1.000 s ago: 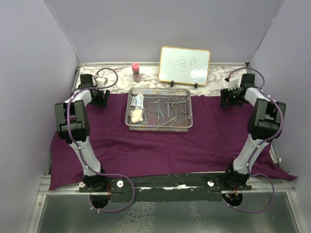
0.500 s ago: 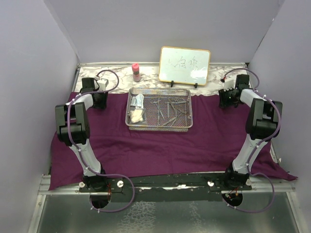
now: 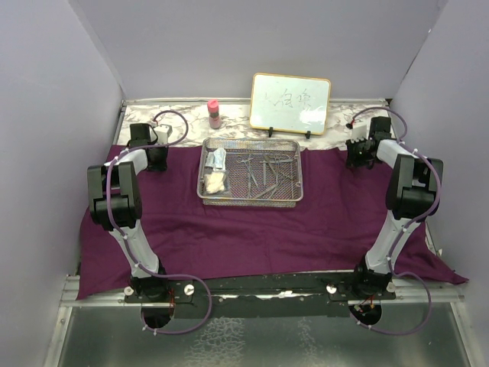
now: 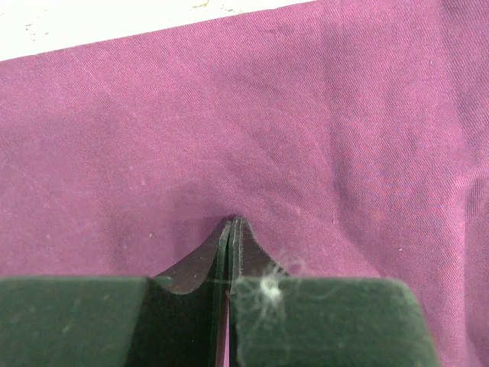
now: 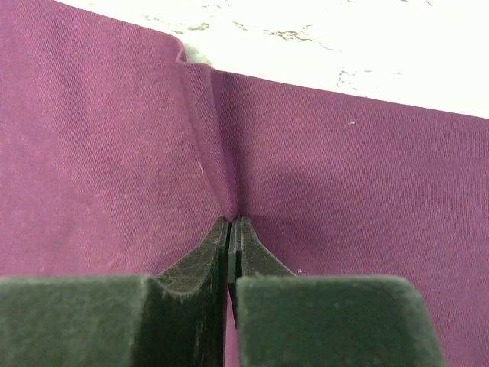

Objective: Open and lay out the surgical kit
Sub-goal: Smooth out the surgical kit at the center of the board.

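The surgical kit (image 3: 263,176) sits upper centre on its purple wrap (image 3: 252,237), pinched near its top edge by the left gripper (image 4: 231,223) and right gripper (image 5: 231,222), whose thin bites may slip or tugs shift it.

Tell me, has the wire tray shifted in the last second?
No. The wire tray sits where it was, its far edge just in front of the whiteboard, with the pink-capped bottle off its far left corner.
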You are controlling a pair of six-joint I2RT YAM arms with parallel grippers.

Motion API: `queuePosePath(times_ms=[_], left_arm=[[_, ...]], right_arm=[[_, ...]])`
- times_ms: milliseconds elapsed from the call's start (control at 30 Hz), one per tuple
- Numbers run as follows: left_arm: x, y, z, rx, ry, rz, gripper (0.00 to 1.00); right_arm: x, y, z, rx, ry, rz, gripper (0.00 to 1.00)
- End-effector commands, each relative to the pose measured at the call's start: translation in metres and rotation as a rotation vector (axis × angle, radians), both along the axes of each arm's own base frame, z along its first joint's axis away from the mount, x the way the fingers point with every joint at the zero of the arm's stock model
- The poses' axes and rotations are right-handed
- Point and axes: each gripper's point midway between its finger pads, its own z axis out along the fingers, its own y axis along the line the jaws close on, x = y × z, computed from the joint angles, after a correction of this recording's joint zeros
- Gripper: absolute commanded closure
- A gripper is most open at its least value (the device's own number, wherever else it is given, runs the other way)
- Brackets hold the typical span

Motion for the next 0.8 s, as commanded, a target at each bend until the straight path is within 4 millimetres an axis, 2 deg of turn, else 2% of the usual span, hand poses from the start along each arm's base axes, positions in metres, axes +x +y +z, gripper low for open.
queuePosePath(times_ms=[0, 233, 400, 533, 667, 767], left_arm=[[-0.035, -0.006, -0.029, -0.022, 0.135, -0.01, 1.0], [-0.025, -0.01, -0.006, -0.044, 0.077, -0.02, 0.99], [-0.007, -0.005, 0.025, -0.02, -0.011, -0.015, 0.8], [0.006, 0.001, 0.046, 0.014, -0.063, -0.007, 0.7], [0.016, 0.007, 0.054, 0.042, -0.088, -0.004, 0.51], [0.019, 0.008, 0.048, 0.046, -0.07, -0.006, 0.38]], right_arm=[[-0.018, 0.007, -0.021, 0.017, 0.104, 0.006, 0.99], [-0.012, 0.007, -0.002, 0.02, 0.075, 0.012, 0.99], [-0.01, 0.008, 0.007, 0.02, 0.063, 0.017, 0.99], [-0.009, 0.01, 0.011, 0.036, 0.054, 0.022, 0.99], [-0.009, 0.013, 0.011, 0.051, 0.05, 0.024, 0.99], [-0.008, 0.013, 0.011, 0.053, 0.047, 0.024, 0.99]])
